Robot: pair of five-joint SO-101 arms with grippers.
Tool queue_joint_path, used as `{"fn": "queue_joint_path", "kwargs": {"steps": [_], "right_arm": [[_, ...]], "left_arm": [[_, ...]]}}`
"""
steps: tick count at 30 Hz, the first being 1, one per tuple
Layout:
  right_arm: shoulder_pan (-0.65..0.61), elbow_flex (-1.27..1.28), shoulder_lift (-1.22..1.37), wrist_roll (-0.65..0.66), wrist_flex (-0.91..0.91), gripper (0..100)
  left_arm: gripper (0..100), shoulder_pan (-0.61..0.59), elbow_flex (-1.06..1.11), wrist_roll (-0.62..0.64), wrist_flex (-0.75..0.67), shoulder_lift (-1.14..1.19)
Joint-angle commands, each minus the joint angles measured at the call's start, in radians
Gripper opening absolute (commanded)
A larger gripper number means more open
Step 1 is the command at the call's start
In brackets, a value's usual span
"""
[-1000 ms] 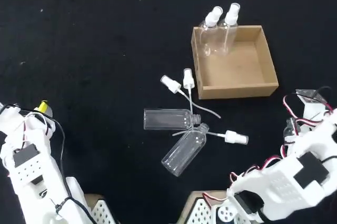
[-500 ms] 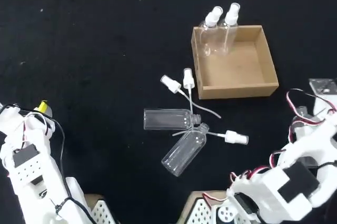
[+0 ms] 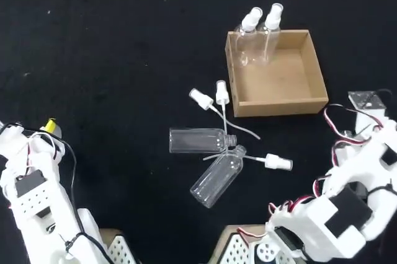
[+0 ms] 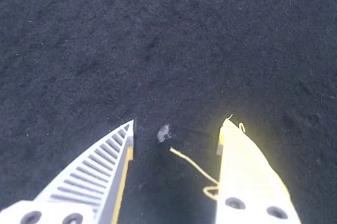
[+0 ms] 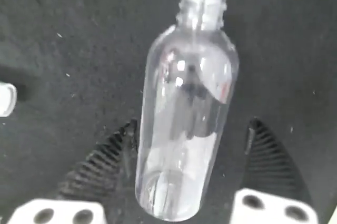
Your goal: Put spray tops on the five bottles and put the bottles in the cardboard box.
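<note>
A clear uncapped bottle (image 5: 184, 113) lies on the black cloth between the black fingers of my right gripper (image 5: 192, 123), which is open around it. The right arm (image 3: 353, 196) stands at the near right of the table. Two more uncapped bottles, one (image 3: 197, 140) level and one (image 3: 217, 177) slanted, lie at the centre. Three loose spray tops lie by them: two (image 3: 201, 98) (image 3: 221, 92) side by side, the third (image 3: 278, 162) nearer the right arm. Two capped bottles (image 3: 257, 38) lean in the far left corner of the cardboard box (image 3: 282, 108). My left gripper (image 4: 176, 124) is open over bare cloth.
The left arm (image 3: 31, 183) stands at the near left edge, far from the bottles. A fleck of lint (image 4: 164, 133) lies between its fingertips. Black cloth covers the table, with open room to the left and behind the box.
The right arm has changed its pose at the table's right side, its wrist swinging out and back. The left arm, the bottles away from the right gripper and the spray tops have stayed put.
</note>
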Motion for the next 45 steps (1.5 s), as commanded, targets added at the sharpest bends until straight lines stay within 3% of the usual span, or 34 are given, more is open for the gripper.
{"fn": "queue_joint_path", "kwargs": {"steps": [1,7,14,23,25,29,35,39,45], "right_arm": [[-0.063,-0.041,-0.051,-0.012,-0.029,28.0],[-0.078,-0.033,-0.051,-0.028,-0.029,27.9],[-0.084,-0.027,-0.024,-0.295,-0.031,27.9],[-0.098,-0.064,0.108,-0.362,-0.115,27.3],[-0.098,-0.064,0.111,-0.361,-0.115,21.5],[-0.097,-0.067,0.081,-0.361,-0.12,0.3],[-0.1,-0.062,-0.097,-0.29,0.015,0.9],[-0.118,-0.058,-0.275,-0.29,0.124,1.0],[-0.193,0.111,-0.509,-0.299,0.13,1.0]], "left_arm": [[25,-0.001,-0.019,-0.002,-0.012,-0.023],[25,-0.002,-0.021,-0.002,-0.012,-0.023],[25,-0.002,-0.021,-0.002,-0.012,-0.023],[25,-0.002,-0.021,-0.002,-0.012,-0.023],[25,-0.002,-0.021,-0.002,-0.012,-0.023],[25,-0.002,-0.021,-0.002,-0.012,-0.023],[25,0.004,-0.021,-0.002,-0.012,-0.023],[25,0.091,-0.021,-0.012,-0.012,-0.023],[25,0.311,-0.051,-0.242,-0.009,-0.012]]}}
